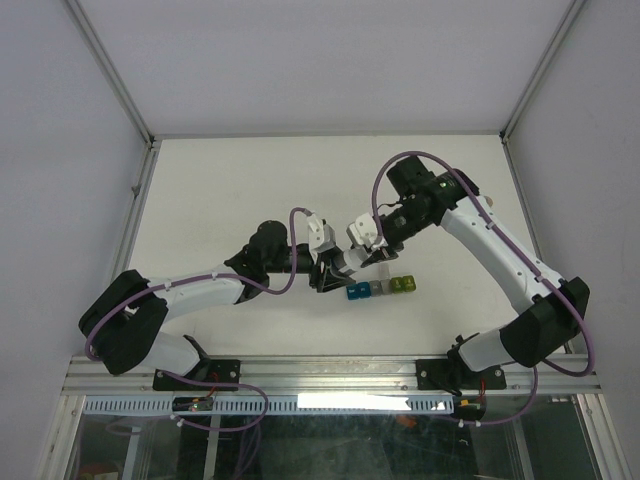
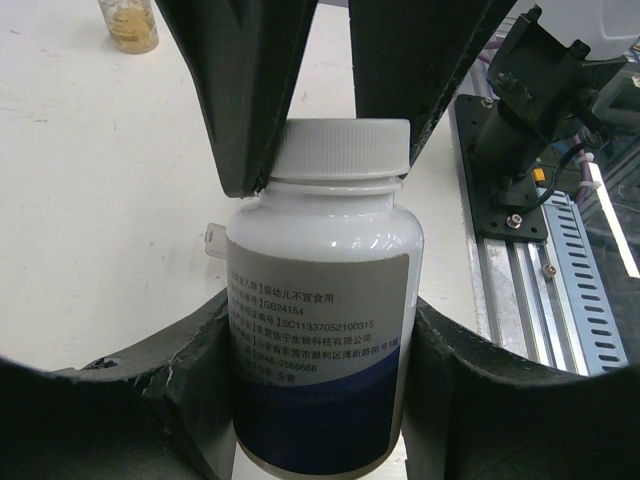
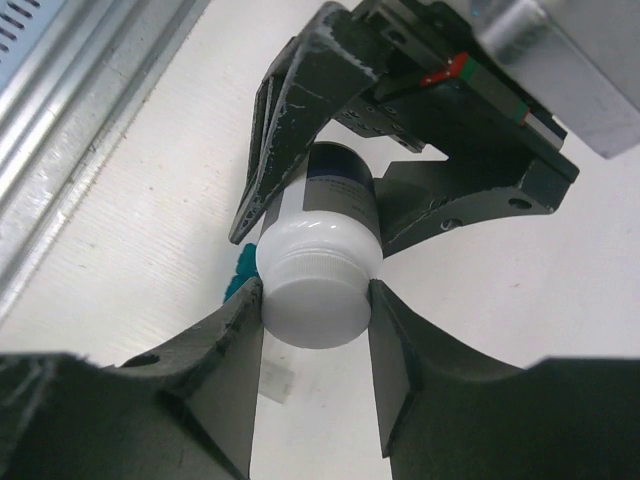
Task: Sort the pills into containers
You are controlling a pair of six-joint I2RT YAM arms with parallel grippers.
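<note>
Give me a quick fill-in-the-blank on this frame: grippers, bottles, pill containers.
1. The left gripper clamps the white bottle by its body, and the right gripper pinches its ____.
2. The containers form one strip of ____ joined compartments.
3. The small translucent bottle is ____ in colour.
Missing words: cap; six; amber.

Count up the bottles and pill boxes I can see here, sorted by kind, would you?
white-capped bottle: 1
amber bottle: 1
strip of coloured compartments: 1
Total: 3
</note>
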